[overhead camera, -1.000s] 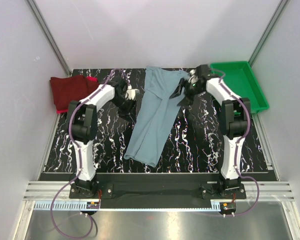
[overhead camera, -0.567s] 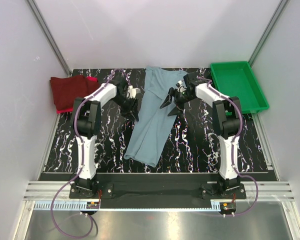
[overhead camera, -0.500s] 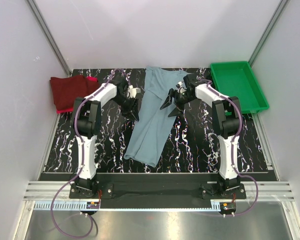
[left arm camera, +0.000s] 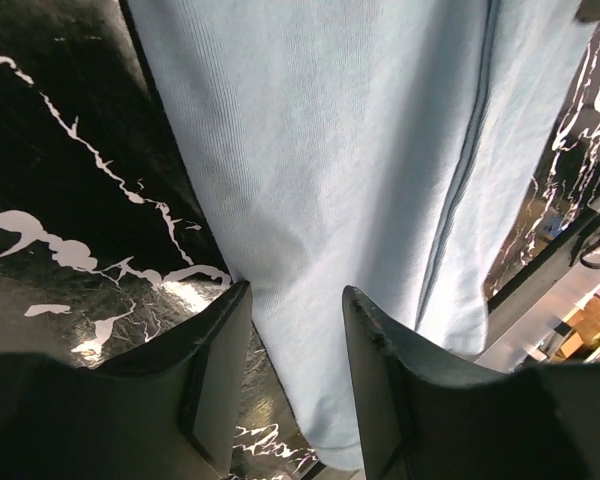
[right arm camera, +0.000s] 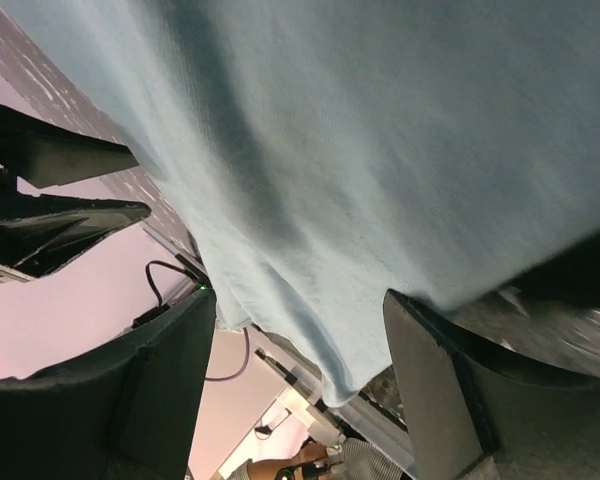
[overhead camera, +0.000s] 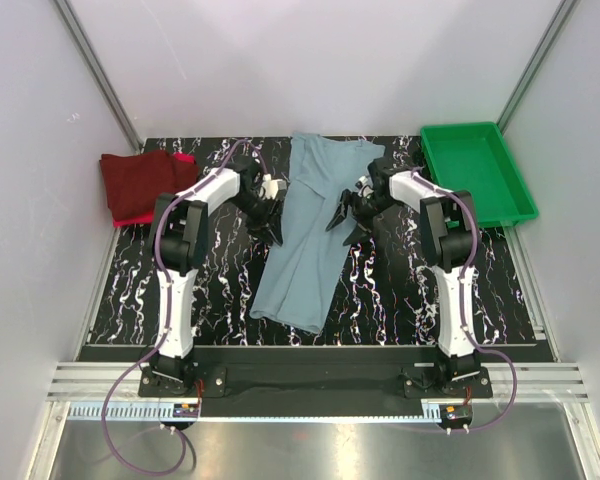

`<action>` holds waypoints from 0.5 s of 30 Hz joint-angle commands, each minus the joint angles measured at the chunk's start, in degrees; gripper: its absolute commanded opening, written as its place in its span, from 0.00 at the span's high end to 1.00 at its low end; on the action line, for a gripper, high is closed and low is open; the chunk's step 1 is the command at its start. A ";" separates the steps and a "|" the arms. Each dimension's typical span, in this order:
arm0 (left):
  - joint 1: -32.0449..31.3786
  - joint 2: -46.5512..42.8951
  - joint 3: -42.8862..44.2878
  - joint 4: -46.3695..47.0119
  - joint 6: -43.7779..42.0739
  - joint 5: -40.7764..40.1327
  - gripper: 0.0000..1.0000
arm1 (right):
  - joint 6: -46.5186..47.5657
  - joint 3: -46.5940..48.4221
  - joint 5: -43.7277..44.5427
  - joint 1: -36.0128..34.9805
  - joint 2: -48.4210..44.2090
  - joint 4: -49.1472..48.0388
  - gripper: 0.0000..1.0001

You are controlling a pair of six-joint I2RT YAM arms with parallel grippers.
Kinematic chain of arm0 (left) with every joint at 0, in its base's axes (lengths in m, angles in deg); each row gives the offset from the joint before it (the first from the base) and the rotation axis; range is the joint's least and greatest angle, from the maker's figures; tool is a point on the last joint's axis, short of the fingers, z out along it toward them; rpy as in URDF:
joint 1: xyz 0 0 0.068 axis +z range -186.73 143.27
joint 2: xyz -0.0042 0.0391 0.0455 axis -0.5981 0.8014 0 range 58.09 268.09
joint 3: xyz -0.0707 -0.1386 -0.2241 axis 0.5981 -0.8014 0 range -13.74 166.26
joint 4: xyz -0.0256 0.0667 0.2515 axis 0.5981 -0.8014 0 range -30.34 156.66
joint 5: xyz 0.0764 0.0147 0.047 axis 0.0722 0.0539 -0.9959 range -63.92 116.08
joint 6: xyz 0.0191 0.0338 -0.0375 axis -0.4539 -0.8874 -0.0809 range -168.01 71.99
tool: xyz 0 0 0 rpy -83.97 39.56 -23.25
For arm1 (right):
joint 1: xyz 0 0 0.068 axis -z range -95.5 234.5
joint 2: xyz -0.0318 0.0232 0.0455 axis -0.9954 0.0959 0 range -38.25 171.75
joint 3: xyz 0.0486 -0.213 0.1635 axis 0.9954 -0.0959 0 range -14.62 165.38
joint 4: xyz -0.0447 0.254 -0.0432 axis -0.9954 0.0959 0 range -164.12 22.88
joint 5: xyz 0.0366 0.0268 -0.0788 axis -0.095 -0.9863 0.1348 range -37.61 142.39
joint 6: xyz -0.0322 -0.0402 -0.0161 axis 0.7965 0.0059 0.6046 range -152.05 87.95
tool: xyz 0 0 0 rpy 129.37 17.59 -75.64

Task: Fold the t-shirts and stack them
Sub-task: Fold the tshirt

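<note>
The large dusty grey-blue cloth t-shirt [overhead camera: 305,240] is lying as a long narrow strip on the black marbled table [overhead camera: 400,290], reaching from near the arm bases to the far edge. About its middle, the left gripper [overhead camera: 272,222] is hovering at its left edge and the right gripper [overhead camera: 340,218] at its right edge. Both are standing released, jaws apart, grasping nothing. Farther at the left, the dark maroon folded t-shirt [overhead camera: 135,185] is lying, with the bright red folded t-shirt [overhead camera: 185,158] showing at its far corner. The green plastic tray [overhead camera: 475,165] is sitting far right.
</note>
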 commanded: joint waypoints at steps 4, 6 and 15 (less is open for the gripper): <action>-0.16 -1.72 3.14 0.79 -0.03 -1.56 0.53 | 8.33 0.23 11.76 7.05 0.93 4.49 0.24; -0.16 -1.72 3.40 0.96 0.06 -1.82 0.53 | 9.48 0.14 13.59 8.91 0.84 5.19 0.23; -0.51 -2.07 3.67 1.23 0.24 -2.78 0.52 | 13.26 6.55 16.51 14.19 2.60 6.33 0.23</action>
